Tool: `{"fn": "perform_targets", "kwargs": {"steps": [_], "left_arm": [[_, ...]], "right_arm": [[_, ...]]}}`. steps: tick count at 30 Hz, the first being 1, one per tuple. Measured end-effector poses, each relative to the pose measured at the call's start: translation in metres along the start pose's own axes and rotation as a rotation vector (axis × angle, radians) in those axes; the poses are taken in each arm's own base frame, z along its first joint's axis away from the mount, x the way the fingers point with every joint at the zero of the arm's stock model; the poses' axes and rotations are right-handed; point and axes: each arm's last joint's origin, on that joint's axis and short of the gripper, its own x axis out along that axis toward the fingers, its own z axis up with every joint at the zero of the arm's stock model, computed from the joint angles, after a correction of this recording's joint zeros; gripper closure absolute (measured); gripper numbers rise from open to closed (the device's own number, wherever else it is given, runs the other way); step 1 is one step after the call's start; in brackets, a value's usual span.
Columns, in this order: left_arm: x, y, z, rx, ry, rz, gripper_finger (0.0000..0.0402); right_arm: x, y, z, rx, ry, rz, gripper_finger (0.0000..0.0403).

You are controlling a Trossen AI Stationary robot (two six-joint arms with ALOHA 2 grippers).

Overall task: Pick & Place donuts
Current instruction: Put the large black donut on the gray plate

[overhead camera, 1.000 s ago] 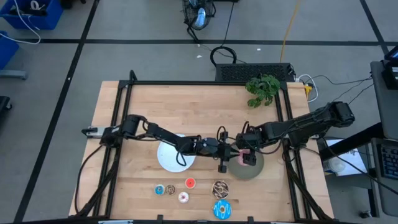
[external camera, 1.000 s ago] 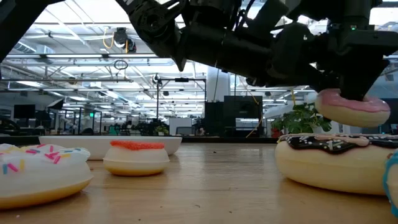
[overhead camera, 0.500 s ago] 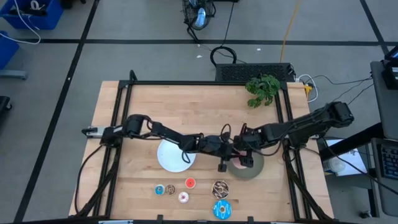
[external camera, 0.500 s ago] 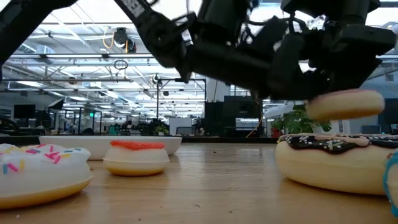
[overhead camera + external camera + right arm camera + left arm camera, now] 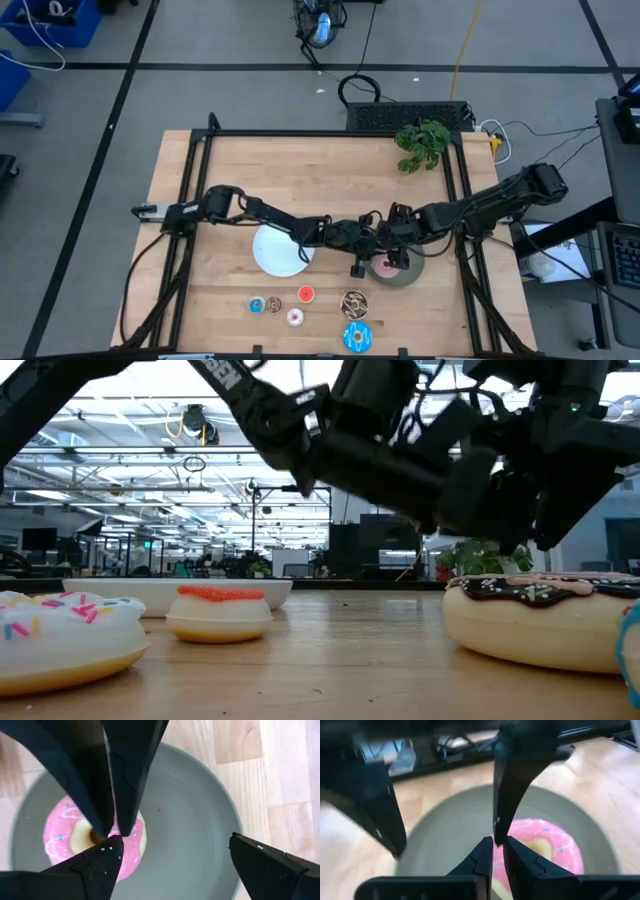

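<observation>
Draw both arms up and clear of the round grey plate (image 5: 200,815) without brushing the pink-iced toy ring donut (image 5: 56,840), which lies flat on that plate, off its centre. Lift straight before swinging sideways, since both sets of dark fingers crowd over the plate and a sideways drag could flick the light ring onto the wooden table (image 5: 240,170). Right end effector (image 5: 173,840) hangs low over the grey plate, fingers spread wide, holding nothing. Left end effector (image 5: 497,841) hangs over the same plate, fingers pinched to a narrow slit with nothing between them, tips aimed at the donut's hole; cannot tell whether they touch the icing. Looks like one ring delivered and six left: a brown-and-white speckled ring donut (image 5: 353,303) and a larger blue ring donut (image 5: 356,337) near the grey plate, toward the table's front edge, and four tiny ring donuts (image 5: 305,294) farther from it. Worth sending only one arm for the speckled ring, closest to the plate
</observation>
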Motion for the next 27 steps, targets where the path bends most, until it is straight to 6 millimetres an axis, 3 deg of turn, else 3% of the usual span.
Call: {"fn": "perform_targets", "kwargs": {"steps": [8, 12, 15, 18, 20, 27], "left_arm": [[-0.044, -0.014, 0.056, 0.125, 0.110, -0.032, 0.0351], [-0.082, -0.012, 0.077, 0.153, 0.156, 0.006, 0.0352], [-0.120, -0.003, 0.084, 0.144, 0.076, 0.028, 0.0372], [-0.167, 0.008, 0.082, 0.114, -0.046, 0.074, 0.0395], [-0.194, 0.014, 0.070, 0.068, -0.115, 0.094, 0.0393], [-0.258, 0.016, 0.022, 0.009, -0.181, 0.201, 0.0395]], "right_arm": [[-0.020, -0.004, -0.004, 0.024, 0.047, -0.012, 0.0064], [-0.047, -0.006, -0.001, 0.081, -0.014, 0.056, 0.0064], [-0.062, -0.006, -0.004, 0.095, -0.070, 0.106, 0.0064], [-0.072, -0.005, -0.009, 0.087, -0.113, 0.123, 0.0064], [-0.076, -0.004, -0.010, 0.079, -0.144, 0.115, 0.0064], [-0.078, 0.004, -0.005, 0.038, -0.227, 0.141, 0.0064]]}}
